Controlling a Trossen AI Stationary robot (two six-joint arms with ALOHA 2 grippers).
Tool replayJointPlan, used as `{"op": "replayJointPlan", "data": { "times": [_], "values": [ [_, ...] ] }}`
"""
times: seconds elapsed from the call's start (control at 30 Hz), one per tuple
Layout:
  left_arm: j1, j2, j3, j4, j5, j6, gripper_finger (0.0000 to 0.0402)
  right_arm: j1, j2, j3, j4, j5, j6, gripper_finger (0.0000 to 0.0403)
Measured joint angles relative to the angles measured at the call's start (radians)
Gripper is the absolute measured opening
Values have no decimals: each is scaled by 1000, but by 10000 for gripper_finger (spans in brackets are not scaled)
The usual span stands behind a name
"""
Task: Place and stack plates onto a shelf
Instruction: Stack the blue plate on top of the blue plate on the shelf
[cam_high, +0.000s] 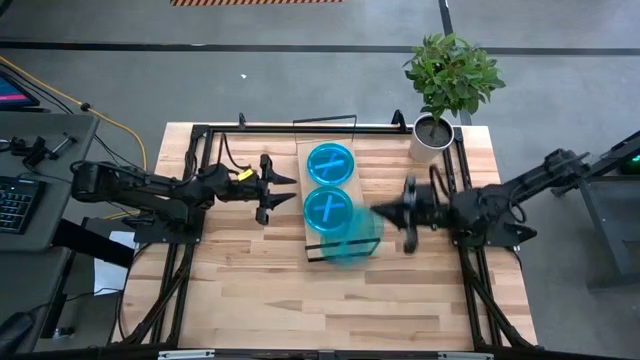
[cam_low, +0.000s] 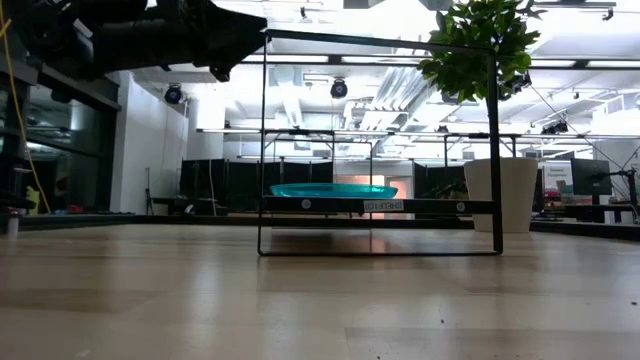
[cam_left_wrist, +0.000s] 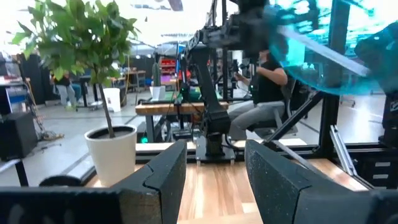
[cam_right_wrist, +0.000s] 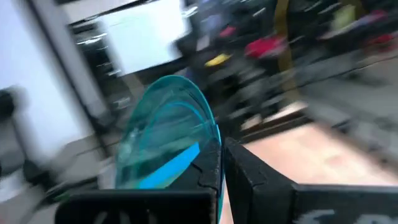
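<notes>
High view: right gripper carries a plate toward the shelf, two stacks of plates already set down

Right gripper (cam_high: 385, 213) is pinched on the edge of a cyan plate (cam_high: 350, 238), blurred at the near end of the shelf (cam_high: 312, 240); left gripper (cam_high: 285, 190), fingers spread and empty, hovers just beside the shelf's other side. Two stacks of plates (cam_high: 330, 163) (cam_high: 329, 209) lie side by side on the board. Judged from this, placing is partway done; no further plates show on the surface (cam_high: 250, 300), and stacking has already begun

At least five plates (cam_high: 329, 163) (cam_high: 329, 208) (cam_high: 352, 240), one shelf (cam_high: 344, 138), one potted plant (cam_high: 450, 78).
</notes>
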Motion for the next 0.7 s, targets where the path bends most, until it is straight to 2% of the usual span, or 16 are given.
{"op": "replayJointPlan", "data": {
  "times": [0.17,0.3,0.5,0.7],
  "values": [
    [0,-42,0,0,0,12,154,-151,0,9,-13,97,-49,0],
    [-1,-91,0,-22,1,15,154,-282,9,-58,-48,97,42,0],
    [0,-174,0,-124,0,78,154,-428,66,-196,19,37,224,0],
    [0,-200,0,-132,-2,94,154,-504,209,-272,183,-81,315,0]
  ]
}}
